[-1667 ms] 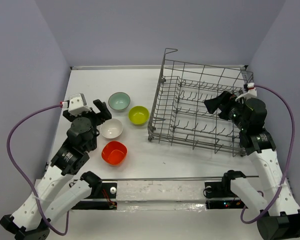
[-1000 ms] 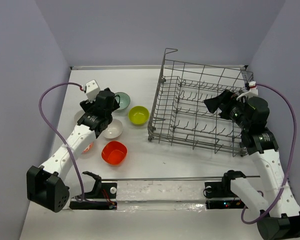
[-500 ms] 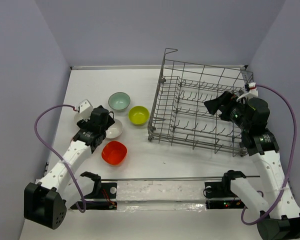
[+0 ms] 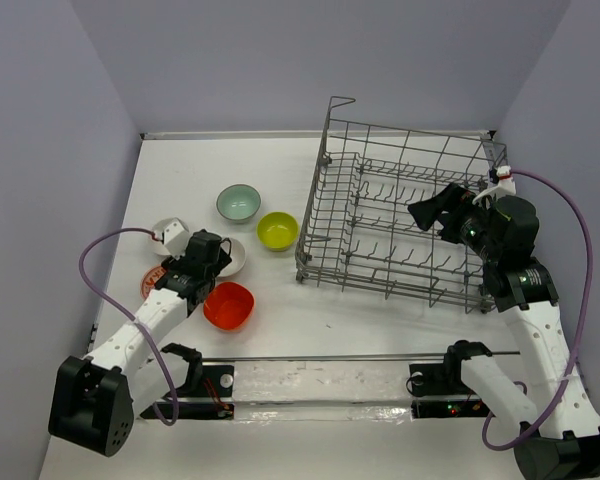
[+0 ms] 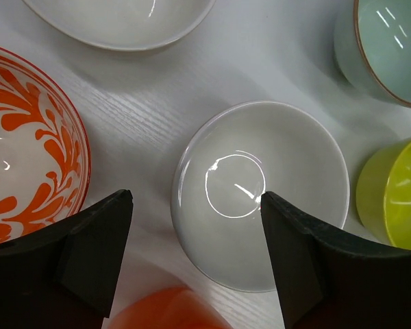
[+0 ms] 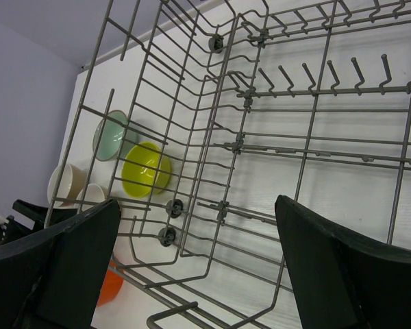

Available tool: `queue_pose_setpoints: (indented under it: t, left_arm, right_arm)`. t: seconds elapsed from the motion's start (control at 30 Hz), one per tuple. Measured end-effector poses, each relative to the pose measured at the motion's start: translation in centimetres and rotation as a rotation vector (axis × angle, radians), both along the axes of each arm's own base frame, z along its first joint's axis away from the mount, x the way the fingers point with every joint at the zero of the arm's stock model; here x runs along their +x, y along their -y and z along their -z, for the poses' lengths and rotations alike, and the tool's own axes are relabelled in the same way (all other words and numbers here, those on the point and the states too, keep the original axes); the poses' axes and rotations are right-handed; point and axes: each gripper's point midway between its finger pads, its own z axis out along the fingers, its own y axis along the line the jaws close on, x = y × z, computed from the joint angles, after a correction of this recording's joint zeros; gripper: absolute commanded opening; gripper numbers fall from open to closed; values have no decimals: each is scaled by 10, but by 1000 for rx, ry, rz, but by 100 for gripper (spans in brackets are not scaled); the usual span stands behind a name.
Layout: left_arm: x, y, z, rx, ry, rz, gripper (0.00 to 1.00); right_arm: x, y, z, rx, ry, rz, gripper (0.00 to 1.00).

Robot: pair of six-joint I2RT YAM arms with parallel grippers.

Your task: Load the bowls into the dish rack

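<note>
My left gripper [image 4: 208,252] is open and empty, hovering over a white bowl [image 4: 230,259]; in the left wrist view that bowl [image 5: 260,192] lies between my fingers [image 5: 89,247]. Around it are a pale teal bowl [image 4: 239,203], a lime-yellow bowl [image 4: 277,230], an orange-red bowl [image 4: 229,305], a second white bowl [image 4: 164,231] and a red-patterned bowl [image 5: 27,144]. The dish rack [image 4: 400,220] stands at the right and holds no bowls. My right gripper [image 4: 430,212] is open and empty, above the rack's floor [image 6: 260,137].
The left arm's purple cable [image 4: 110,245] loops over the table's left side. Grey walls close in the table on the left, back and right. A metal rail [image 4: 320,358] runs along the near edge.
My left arm has moved down towards the table and now sits over the white bowl. The red-patterned bowl and second white bowl have come into sight. The right arm has not moved.
</note>
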Motion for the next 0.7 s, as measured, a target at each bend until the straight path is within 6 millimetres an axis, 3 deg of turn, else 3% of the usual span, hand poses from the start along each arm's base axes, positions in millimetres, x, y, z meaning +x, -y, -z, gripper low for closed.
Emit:
queue_pose_setpoints:
  t: [0.7]
  left_arm:
    - [11, 8, 24, -25, -33, 1, 62]
  right_arm:
    - [-1, 0, 7, -7, -28, -1, 100]
